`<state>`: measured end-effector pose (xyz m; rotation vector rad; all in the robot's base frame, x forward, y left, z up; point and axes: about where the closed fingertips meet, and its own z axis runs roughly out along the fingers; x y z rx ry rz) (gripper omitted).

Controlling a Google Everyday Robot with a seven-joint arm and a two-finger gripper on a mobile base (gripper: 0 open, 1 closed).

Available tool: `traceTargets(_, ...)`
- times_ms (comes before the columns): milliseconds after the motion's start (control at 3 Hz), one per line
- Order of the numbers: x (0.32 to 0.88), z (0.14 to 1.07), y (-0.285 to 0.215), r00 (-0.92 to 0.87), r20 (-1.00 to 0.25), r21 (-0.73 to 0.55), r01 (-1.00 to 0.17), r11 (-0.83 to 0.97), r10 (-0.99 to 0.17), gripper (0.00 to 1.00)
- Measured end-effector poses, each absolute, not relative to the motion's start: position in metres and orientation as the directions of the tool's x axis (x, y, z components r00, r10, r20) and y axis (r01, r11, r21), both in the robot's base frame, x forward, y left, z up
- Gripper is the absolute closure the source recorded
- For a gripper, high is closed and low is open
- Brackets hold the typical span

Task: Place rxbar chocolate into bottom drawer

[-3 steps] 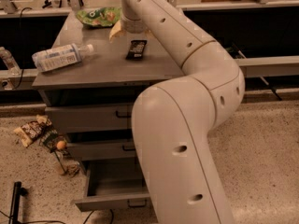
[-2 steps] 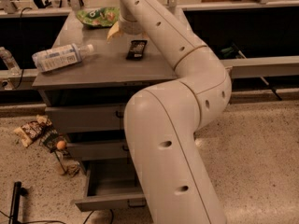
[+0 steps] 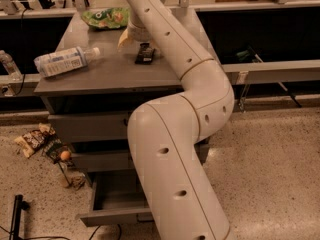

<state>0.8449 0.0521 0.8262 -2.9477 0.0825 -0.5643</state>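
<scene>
Grey worktop (image 3: 110,79): rxbar chocolate (image 3: 145,53) lies flat about midway between front and back, mid-width, unmoved since the earlier frame. Gripper (image 3: 127,38) hangs just left of it, as before, mostly hidden by the arm (image 3: 180,134); it stands wide open; whether starting to close, cannot tell. Water bottle (image 3: 65,61) lies on its side near the left edge; green bag (image 3: 105,18) sits at the back edge. Front strip bare. Bottom drawer (image 3: 112,206) stands pulled out.

text: none legible | water bottle (image 3: 65,61) label (bluish-white) unreadable
</scene>
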Motion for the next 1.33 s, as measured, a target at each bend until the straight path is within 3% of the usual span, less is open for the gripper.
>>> traceTargets(333,0.846,0.818,0.055,0.934,0.351,-0.135,-0.019,-0.991,-0.065,0.41)
traceTargets(1000,0.844,0.829,0.056,0.935,0.349,-0.133,-0.015,-0.991,-0.061,0.89)
traceTargets(1333,0.835,0.838,0.069,0.938,0.346,-0.163,0.031,-0.986,-0.027,1.00)
